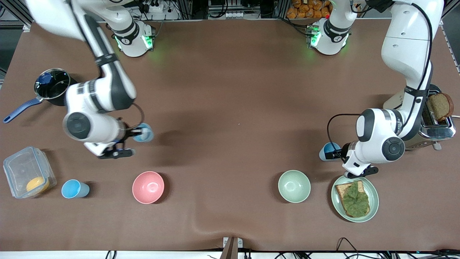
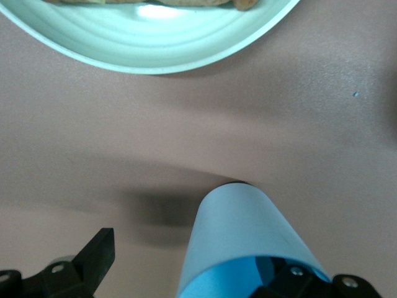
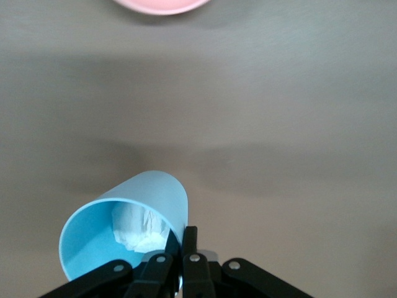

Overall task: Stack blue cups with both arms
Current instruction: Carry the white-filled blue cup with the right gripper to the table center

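Note:
Three blue cups show. My right gripper (image 1: 134, 133) is shut on the rim of one blue cup (image 1: 144, 132), one finger inside and one outside. In the right wrist view that cup (image 3: 124, 230) is tilted and has crumpled white paper in it, with the gripper (image 3: 184, 248) on its wall. My left gripper (image 1: 336, 154) is at a second blue cup (image 1: 327, 151), beside the plate. In the left wrist view this gripper (image 2: 195, 273) is open: one finger (image 2: 93, 261) stands clear of the cup (image 2: 248, 236), the other is at its mouth. A third blue cup (image 1: 74, 189) stands alone.
A pink bowl (image 1: 148, 187) and a pale green bowl (image 1: 294, 186) sit near the front camera. A plate (image 1: 373, 201) holds toast with lettuce. A toaster (image 1: 436, 124) holds bread at the left arm's end. A pot (image 1: 52, 84) and a plastic box (image 1: 21, 169) are at the right arm's end.

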